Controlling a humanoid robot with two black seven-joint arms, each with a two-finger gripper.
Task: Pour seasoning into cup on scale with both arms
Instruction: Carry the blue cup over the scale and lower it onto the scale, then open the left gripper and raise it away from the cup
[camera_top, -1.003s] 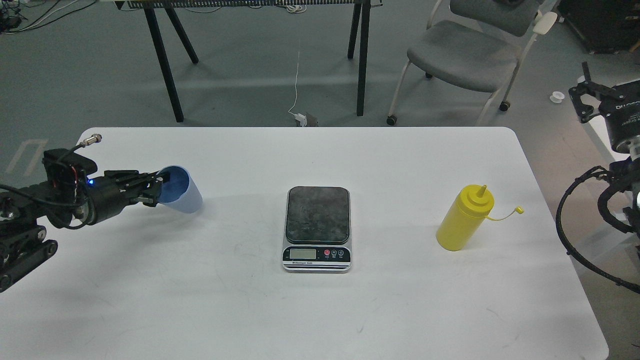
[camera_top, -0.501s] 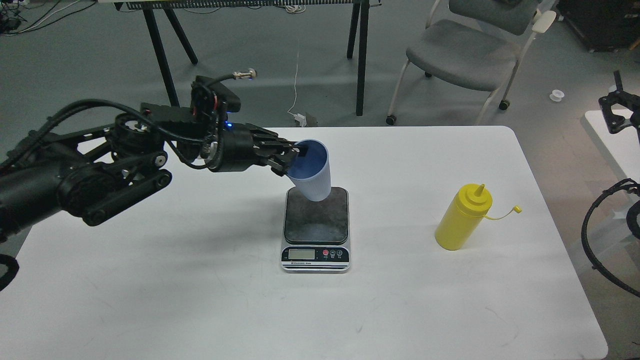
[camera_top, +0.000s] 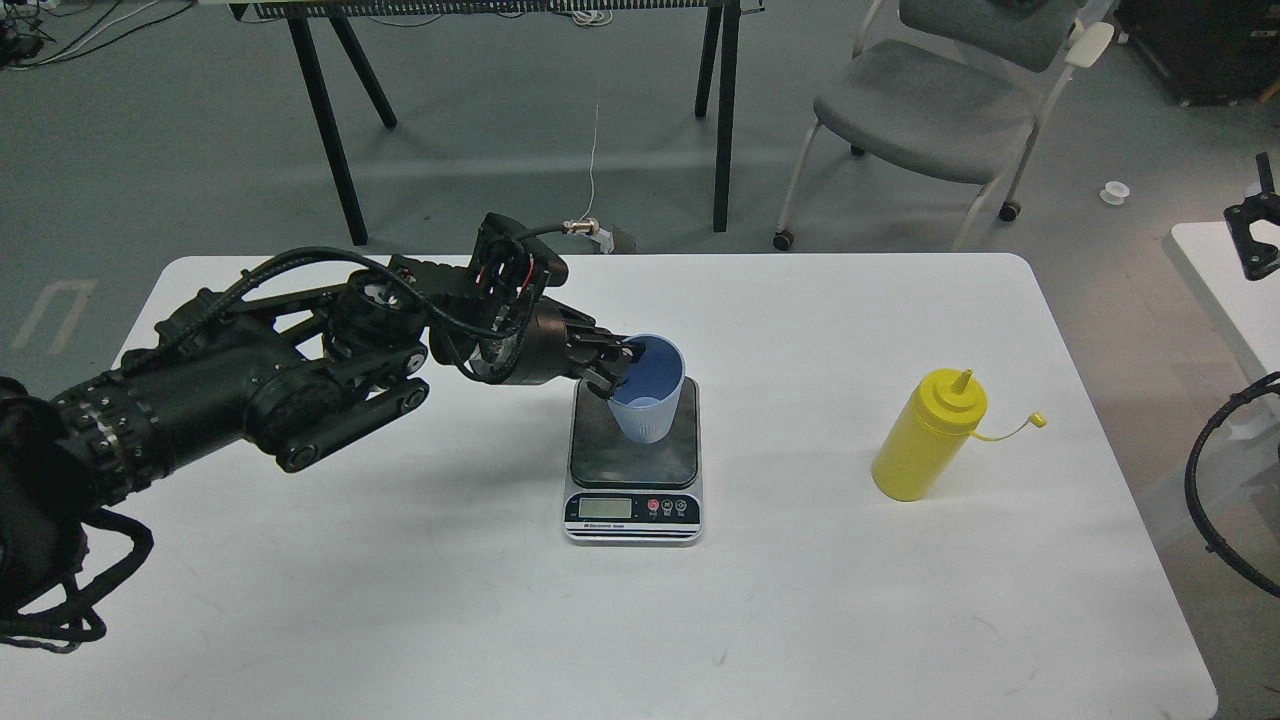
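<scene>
Standing upright on the platform of the scale (camera_top: 633, 452), the cup (camera_top: 648, 388) is pinched at its near-left rim by the left gripper (camera_top: 616, 366), one finger apparently inside the wall. The seasoning (camera_top: 925, 436) stands upright well to the right of that gripper, long axis near vertical. It is judged nearer the right gripper (camera_top: 1258, 222), which is wide open.

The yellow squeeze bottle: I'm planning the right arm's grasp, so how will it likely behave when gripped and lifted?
The yellow squeeze bottle looks like soft plastic, so its wall will probably dent under the fingers. It stands tall on a narrow base, so a sideways nudge could tip it. Its tethered tip cap hangs loose and will likely swing.
</scene>
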